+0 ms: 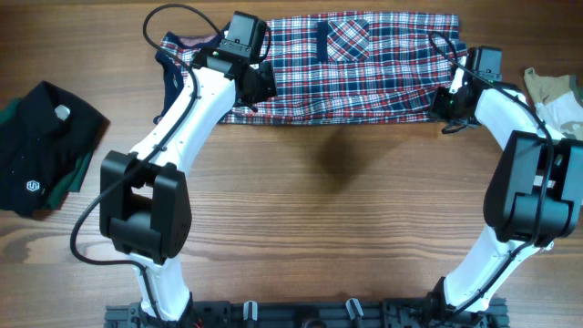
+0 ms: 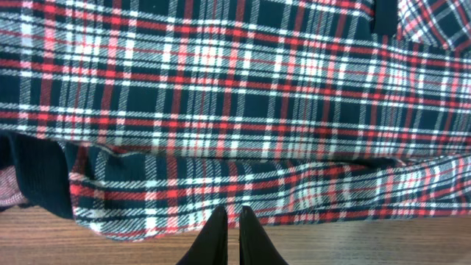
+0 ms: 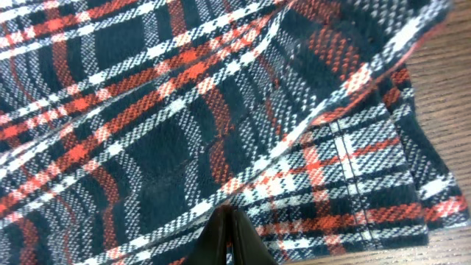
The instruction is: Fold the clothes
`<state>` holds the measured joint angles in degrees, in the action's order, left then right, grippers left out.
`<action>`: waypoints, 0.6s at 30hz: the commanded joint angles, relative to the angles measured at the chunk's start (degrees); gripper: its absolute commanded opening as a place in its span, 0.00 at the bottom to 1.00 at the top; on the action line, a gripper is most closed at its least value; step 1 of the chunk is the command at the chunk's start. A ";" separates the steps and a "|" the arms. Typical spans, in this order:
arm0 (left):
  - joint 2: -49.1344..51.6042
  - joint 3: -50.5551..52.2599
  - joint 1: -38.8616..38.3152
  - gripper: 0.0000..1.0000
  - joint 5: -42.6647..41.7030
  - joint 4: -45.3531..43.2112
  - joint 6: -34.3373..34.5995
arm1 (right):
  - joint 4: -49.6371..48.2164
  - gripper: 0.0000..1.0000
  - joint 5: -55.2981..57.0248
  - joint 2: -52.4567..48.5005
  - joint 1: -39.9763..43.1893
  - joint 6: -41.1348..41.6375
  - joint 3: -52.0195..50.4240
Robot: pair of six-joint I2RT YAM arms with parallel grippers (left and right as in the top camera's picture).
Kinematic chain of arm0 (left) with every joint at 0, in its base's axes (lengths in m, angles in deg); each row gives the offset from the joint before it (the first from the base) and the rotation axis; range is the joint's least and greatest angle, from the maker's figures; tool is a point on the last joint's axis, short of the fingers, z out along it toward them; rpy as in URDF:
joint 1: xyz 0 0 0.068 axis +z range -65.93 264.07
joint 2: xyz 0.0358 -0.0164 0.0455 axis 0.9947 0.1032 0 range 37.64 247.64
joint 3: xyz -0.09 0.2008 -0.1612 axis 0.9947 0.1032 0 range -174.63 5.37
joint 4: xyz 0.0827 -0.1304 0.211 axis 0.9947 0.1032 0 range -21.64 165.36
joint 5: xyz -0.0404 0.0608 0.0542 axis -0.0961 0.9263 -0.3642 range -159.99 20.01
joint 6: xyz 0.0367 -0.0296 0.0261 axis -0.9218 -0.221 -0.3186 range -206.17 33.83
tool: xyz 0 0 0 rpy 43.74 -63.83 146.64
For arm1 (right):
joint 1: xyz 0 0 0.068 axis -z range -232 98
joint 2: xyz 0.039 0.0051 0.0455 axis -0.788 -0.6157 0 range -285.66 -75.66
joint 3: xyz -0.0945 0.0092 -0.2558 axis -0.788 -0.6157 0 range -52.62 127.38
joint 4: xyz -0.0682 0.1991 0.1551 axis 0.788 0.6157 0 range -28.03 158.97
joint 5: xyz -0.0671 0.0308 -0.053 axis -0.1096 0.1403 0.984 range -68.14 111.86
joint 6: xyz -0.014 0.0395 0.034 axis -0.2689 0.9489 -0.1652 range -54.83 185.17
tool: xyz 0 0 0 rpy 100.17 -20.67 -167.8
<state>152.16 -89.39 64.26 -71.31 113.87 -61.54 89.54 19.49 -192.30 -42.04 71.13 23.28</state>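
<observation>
Plaid shirt [image 1: 364, 82] between black garment [image 1: 41, 137], beige garment [image 1: 554, 89].

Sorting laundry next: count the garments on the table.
3: the plaid shirt far centre; the black garment at left; the beige garment at right, partly cut off. None visibly hidden.

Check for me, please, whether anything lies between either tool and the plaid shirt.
Nothing visible does. The left tool is shut well above the plaid shirt, and the right tool is shut right at its near edge. The black garment and the beige garment lie off to the sides, apart from it.
</observation>
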 commanded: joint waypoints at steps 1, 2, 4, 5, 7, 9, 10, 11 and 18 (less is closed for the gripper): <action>0.74 1.42 0.04 0.07 0.35 0.09 -0.83 | -0.94 0.04 -1.31 4.55 0.17 1.88 0.31; 0.79 1.79 0.04 0.07 0.35 -0.09 -0.83 | -1.07 0.04 -1.29 4.81 0.17 1.99 0.31; 0.81 2.69 0.04 0.07 0.35 -0.50 -0.85 | -1.14 0.04 -1.31 4.57 0.17 2.21 0.28; 0.81 2.73 0.04 0.06 0.35 -0.55 -0.83 | -1.18 0.04 -1.31 4.55 0.17 3.23 0.28; 0.81 2.73 0.04 0.06 0.35 -0.92 -0.83 | -1.36 0.04 -1.29 4.55 0.17 3.72 0.28; 0.81 2.73 0.04 0.06 0.35 -0.96 -0.83 | -0.68 0.04 -1.27 4.55 0.17 3.67 0.26; 0.81 2.73 0.04 0.06 0.35 -0.96 -0.85 | -0.66 0.04 -1.18 4.55 0.17 4.87 0.28; 0.81 2.73 0.04 0.07 0.35 -1.03 -0.83 | 0.20 0.11 -0.76 4.55 0.20 11.43 0.26; 0.81 2.73 0.04 0.08 0.35 -0.98 -0.85 | 0.07 0.36 0.00 4.52 0.17 27.67 0.26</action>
<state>152.20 -87.30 64.26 -71.31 113.06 -61.54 90.24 19.31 -188.61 -42.04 93.09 23.28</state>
